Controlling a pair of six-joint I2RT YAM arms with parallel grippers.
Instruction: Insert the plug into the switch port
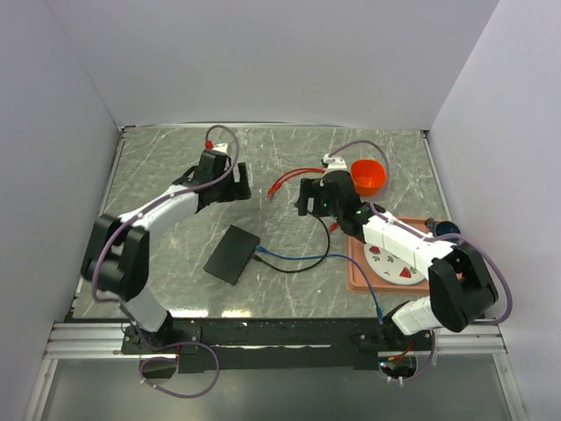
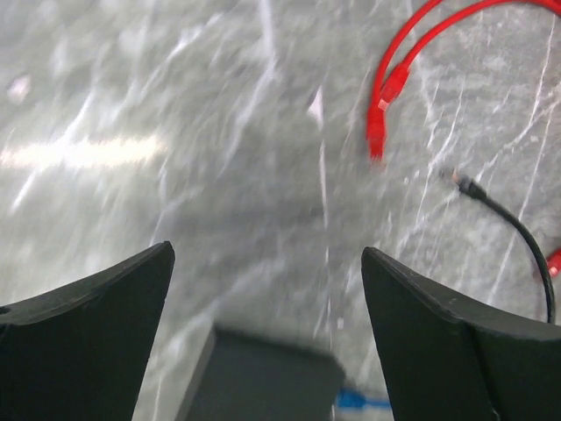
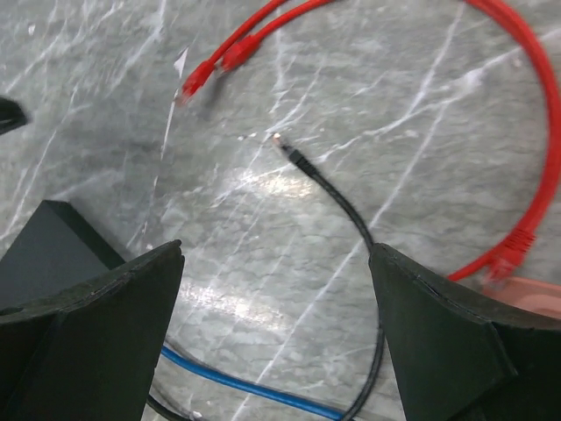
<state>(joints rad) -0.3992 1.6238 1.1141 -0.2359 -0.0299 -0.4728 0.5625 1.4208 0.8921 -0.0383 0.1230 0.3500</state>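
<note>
Tabletop veined grey, walls white

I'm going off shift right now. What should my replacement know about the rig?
Left pincer: open, empty, hovering just beyond the black switch box.
Right pincer: open, empty, above the black cable's loose plug, lying on the table.
Blue cable reaches the box's edge; whether seated, unclear.
Done: nothing gripped yet.
Left: grasp the loose plug, push it into the box.
</note>
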